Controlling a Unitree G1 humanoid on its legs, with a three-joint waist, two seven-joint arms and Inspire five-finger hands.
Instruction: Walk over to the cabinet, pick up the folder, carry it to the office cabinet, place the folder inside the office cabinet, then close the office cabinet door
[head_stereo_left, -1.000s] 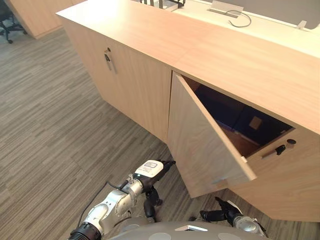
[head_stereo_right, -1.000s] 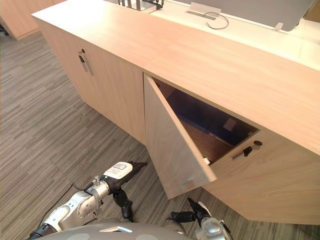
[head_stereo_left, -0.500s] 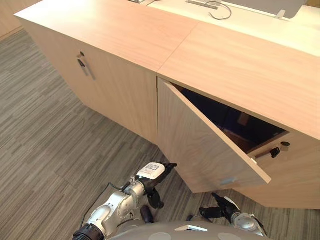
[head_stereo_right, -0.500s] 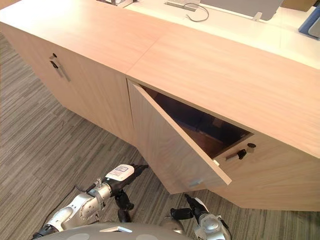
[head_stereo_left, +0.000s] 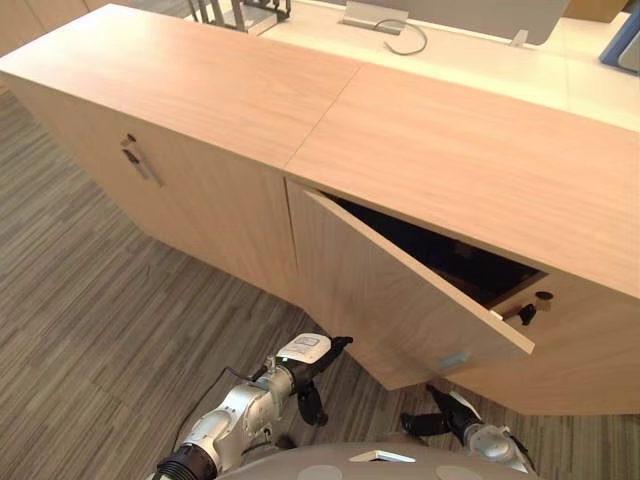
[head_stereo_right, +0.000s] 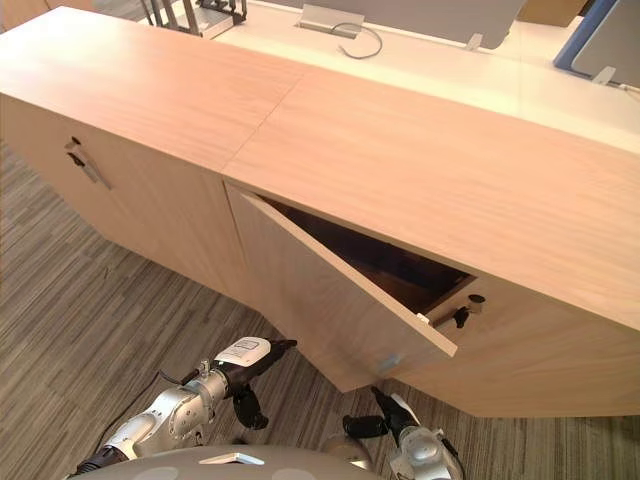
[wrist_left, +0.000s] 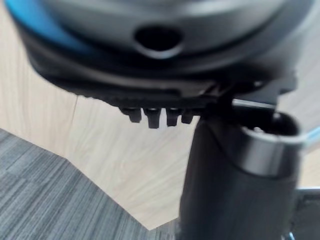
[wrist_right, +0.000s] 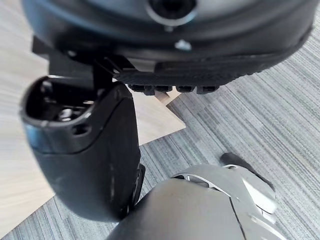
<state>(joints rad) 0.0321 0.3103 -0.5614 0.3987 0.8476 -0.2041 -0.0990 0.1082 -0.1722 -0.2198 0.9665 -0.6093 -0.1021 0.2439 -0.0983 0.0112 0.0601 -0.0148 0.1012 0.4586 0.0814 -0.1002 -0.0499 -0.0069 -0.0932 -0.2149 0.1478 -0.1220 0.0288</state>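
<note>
The light wood office cabinet (head_stereo_left: 420, 140) runs across the view. One of its doors (head_stereo_left: 400, 300) hangs partly open, leaving a narrow dark gap (head_stereo_left: 455, 265); I cannot make out a folder in that shadow. My left hand (head_stereo_left: 308, 352) is low near the door's bottom edge, fingers straight and pointing at the panel, nothing in it. In the left wrist view the thumb (wrist_left: 235, 190) stands before the door's wood (wrist_left: 100, 150). My right hand (head_stereo_left: 440, 418) hovers below the door's free corner, fingers relaxed and empty; its thumb (wrist_right: 85, 160) shows over the carpet.
The neighbouring door to the right carries a dark handle (head_stereo_left: 525, 310) beside the gap. Another door with a metal handle (head_stereo_left: 138, 162) is at the far left. A white desk with a cable (head_stereo_left: 400, 42) lies behind the cabinet. Grey striped carpet (head_stereo_left: 100, 320) covers the floor.
The whole picture has shifted, so the camera has moved. The door now stands at a narrower angle to the cabinet. Both hands stay low by its bottom edge.
</note>
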